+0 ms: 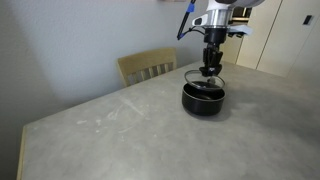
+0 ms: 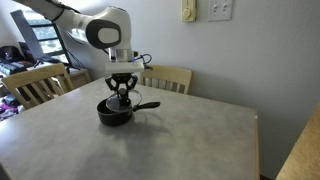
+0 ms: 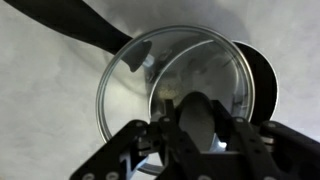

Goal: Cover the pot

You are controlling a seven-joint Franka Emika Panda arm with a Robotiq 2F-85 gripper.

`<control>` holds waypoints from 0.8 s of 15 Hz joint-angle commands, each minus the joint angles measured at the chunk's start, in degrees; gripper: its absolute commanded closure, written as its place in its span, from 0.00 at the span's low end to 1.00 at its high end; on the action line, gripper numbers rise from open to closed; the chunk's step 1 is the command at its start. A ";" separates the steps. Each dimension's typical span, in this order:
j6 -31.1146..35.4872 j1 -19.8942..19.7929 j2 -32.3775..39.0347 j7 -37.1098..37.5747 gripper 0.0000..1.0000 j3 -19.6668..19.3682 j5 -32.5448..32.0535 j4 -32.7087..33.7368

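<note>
We see a small black pot [image 1: 203,98] standing on a big grey table [image 1: 120,135]. In an exterior view the pot [image 2: 115,113] sits left of the middle of the frame. Its long black handle [image 2: 148,105] sticks out to the right.

A white arm [image 2: 105,30] reaches in from the top of both exterior views. At its end, the hand [image 1: 209,68] points straight down, right above the pot. The hand is closed tight around the black knob [image 3: 200,108] of a round glass lid [image 3: 140,85]. So the hand has hold of the lid by its knob.

In the wrist view the glass lid fills the middle of the frame, and we can see through it. The knob sits low in the middle, squeezed between two dark fingers [image 3: 160,135]. The dark edge of the pot [image 3: 262,85] peeks out on the right side of the lid. The pot's handle shows as a black bar running to the upper left corner.

The lid is over the pot, but it does not look lined up with it. We cannot tell if the lid touches the rim of the pot.

A wooden chair [image 1: 148,66] stands behind the table, to the left of the pot in an exterior view. We also see a second chair [image 2: 35,85] at the left edge of an exterior view. Two small wall plates [image 2: 188,10] are at the top of that frame.
</note>
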 commanded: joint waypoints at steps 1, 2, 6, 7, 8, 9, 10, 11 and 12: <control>-0.18 0.17 0.37 -0.30 0.86 0.33 -0.97 0.69; -0.26 0.26 0.33 -0.31 0.86 0.40 -0.90 0.48; 0.03 0.71 -0.05 -0.39 0.86 0.80 -1.00 -0.89; 0.19 0.86 -0.16 -0.42 0.86 0.87 -1.09 -1.18; 0.23 0.95 -0.21 -0.48 0.86 0.96 -1.20 -1.31; 0.36 1.08 -0.35 -0.51 0.86 1.08 -1.33 -1.62; 0.43 1.31 -0.63 -0.36 0.86 1.22 -1.41 -2.07; 0.52 1.48 -0.74 -0.25 0.86 1.30 -1.49 -2.39; 0.60 1.60 -0.93 -0.22 0.86 1.41 -1.54 -2.87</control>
